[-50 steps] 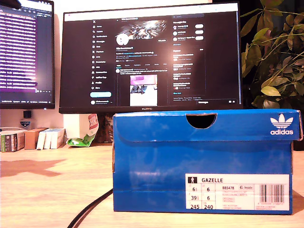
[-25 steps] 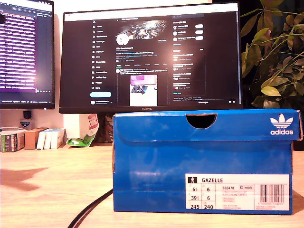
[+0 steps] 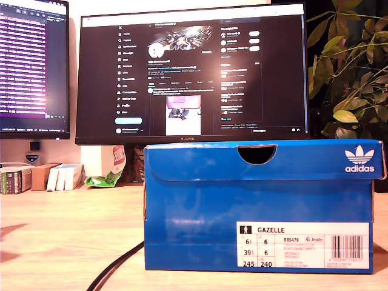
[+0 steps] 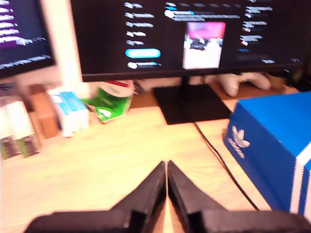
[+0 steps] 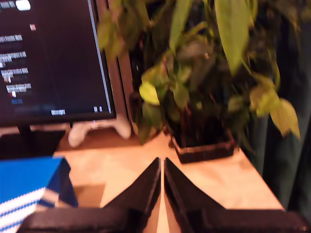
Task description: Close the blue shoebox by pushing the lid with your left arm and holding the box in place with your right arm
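The blue shoebox [image 3: 257,206] stands on the wooden desk in the exterior view, its lid [image 3: 260,159] resting down on the body. Neither arm shows in that view. In the first wrist view my first gripper [image 4: 166,167] is shut with nothing in it, its black fingers meeting above bare desk, apart from the shoebox [image 4: 272,145] with its white logo end facing it. In the second wrist view my second gripper [image 5: 162,162] is shut and empty, above the desk; a striped corner of the shoebox [image 5: 29,189] lies off to one side.
Behind the box stand a large monitor [image 3: 194,73] and a second monitor [image 3: 33,66] at the exterior view's left. A leafy plant [image 3: 351,66] fills the right. A black cable [image 3: 115,267], small boxes [image 3: 36,177] and a green packet [image 3: 106,177] lie on the desk.
The shadow on the desk at the exterior view's left has shrunk towards that edge. A dark shape at the top left corner has gone. The shoebox has not moved.
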